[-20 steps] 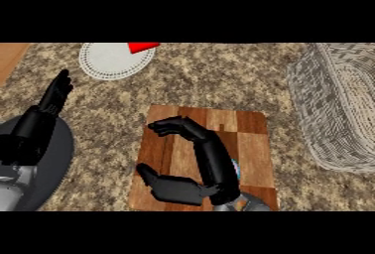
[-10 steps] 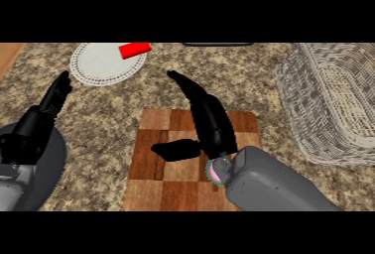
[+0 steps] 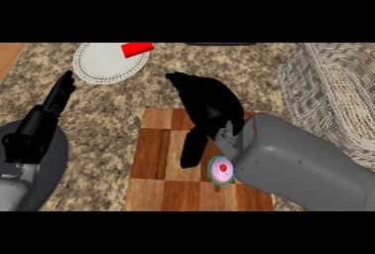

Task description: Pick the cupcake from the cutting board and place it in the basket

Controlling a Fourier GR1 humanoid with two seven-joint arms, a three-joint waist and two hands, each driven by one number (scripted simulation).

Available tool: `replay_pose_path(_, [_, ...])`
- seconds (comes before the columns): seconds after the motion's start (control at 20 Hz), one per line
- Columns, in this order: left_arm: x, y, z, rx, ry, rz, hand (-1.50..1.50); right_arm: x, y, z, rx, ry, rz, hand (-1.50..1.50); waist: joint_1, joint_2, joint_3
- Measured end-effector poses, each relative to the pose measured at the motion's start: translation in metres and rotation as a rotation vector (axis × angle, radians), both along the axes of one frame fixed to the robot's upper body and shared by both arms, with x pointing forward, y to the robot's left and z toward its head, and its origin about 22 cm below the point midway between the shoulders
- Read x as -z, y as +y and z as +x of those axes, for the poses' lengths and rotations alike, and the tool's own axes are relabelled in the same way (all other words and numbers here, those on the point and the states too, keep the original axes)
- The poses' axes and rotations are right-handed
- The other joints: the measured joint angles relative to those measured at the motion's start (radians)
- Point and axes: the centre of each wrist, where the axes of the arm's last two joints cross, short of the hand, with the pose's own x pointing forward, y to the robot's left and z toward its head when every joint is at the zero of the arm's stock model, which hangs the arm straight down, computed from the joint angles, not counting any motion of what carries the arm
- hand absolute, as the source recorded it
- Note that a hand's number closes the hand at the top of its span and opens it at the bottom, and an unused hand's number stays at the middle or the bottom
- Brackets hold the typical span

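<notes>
- Right hand (image 3: 209, 106): now above the far half of the cutting board (image 3: 157, 149), fingers straightened and pointing away, thumb hanging down toward the board. A second ago the same hand lay curled low over the board; half a second ago it had begun to stretch out. It holds nothing that can be seen.
- Cupcake (image 3: 221, 170): pink top with a red dot, teal wrapper, on the near right part of the board, just beside the right wrist. It appears not yet grasped; whether the wrist touches it cannot be told.
- Basket (image 3: 333, 94): wicker, at the counter's right edge, apart from the board.
- Left hand (image 3: 58, 94): resting open at the left, fingers up.
- White plate (image 3: 110, 62) with a red item (image 3: 137, 48) on its far edge, beyond the board.
- Reading: the hand has lifted and opened without the cupcake; the pick is probably still to be made.
</notes>
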Motion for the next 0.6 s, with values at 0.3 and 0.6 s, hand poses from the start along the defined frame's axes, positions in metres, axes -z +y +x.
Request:
replay_pose_path(0.3, [0.003, -0.001, 0.003, 0.006, -0.008, -0.004, 0.00, -0.048, 0.004, 0.001, -0.073, 0.127, -0.074, -1.50, 0.003, 0.010, 0.004])
replay_pose_path(0.6, [0.001, 0.008, 0.004, 0.006, -0.019, 0.003, 0.00, -0.055, -0.011, 0.012, -0.080, 0.220, -0.117, -1.50, 0.007, 0.017, 0.007])
